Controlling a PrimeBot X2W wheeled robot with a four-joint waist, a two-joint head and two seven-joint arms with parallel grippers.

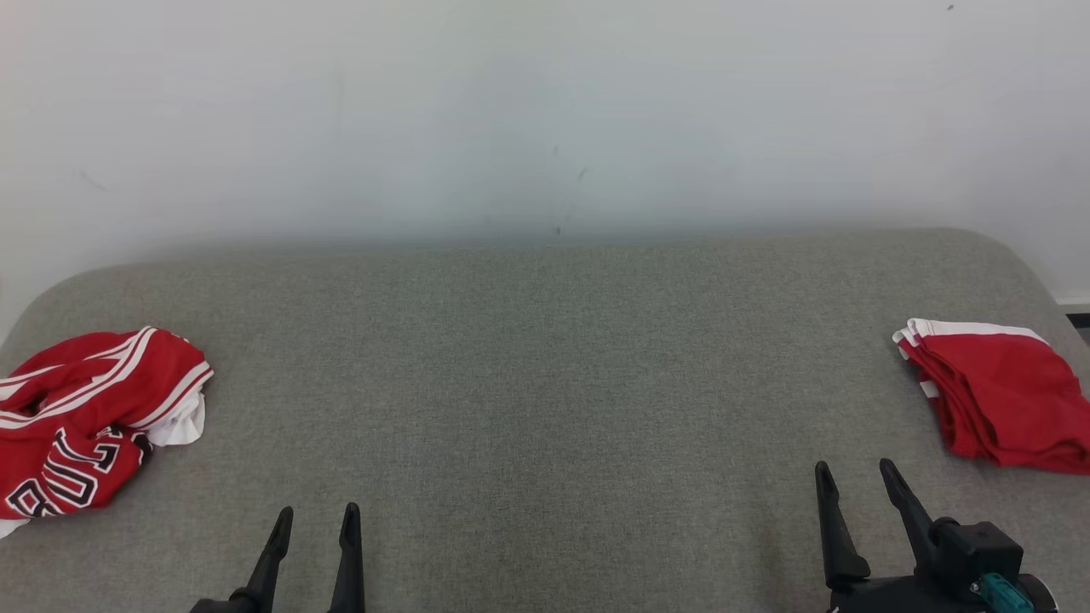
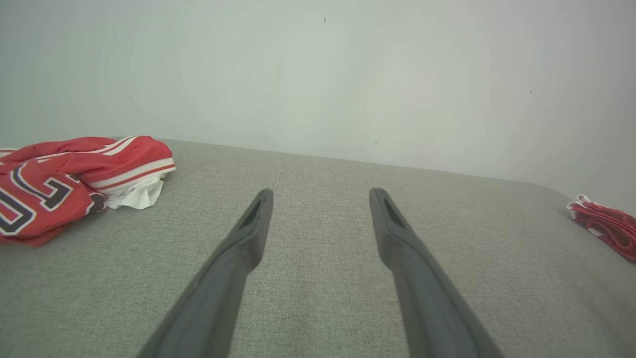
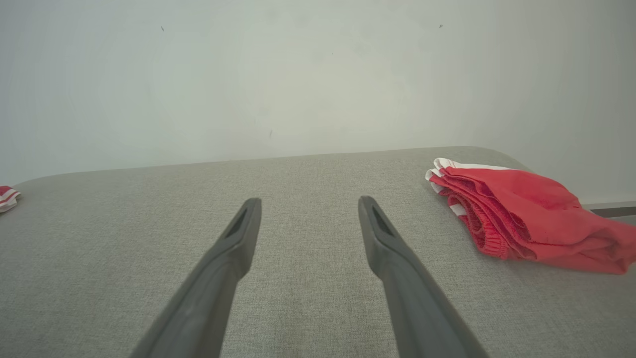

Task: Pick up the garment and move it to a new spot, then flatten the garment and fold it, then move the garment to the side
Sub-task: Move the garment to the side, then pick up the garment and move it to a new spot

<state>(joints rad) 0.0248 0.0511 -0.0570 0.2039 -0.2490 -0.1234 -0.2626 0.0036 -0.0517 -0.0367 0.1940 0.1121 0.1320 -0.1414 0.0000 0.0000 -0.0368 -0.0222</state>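
A crumpled red garment (image 1: 85, 417) with white stripes and black-and-white lettering lies at the far left of the grey padded surface (image 1: 545, 358); the left wrist view has this garment (image 2: 64, 184) at its left edge. My left gripper (image 1: 317, 515) hovers open near the front edge, to the right of the crumpled garment and apart from it, nothing between its fingers (image 2: 248, 223). At the lower right my right gripper (image 1: 854, 470) stands open and empty too, its fingers (image 3: 377, 233) pointing at the bare surface.
A folded red garment with white trim (image 1: 996, 396) rests at the far right; in the right wrist view that folded pile (image 3: 516, 214) sits right of the fingers. A pale wall (image 1: 545, 111) rises directly behind the surface. The surface has rounded corners.
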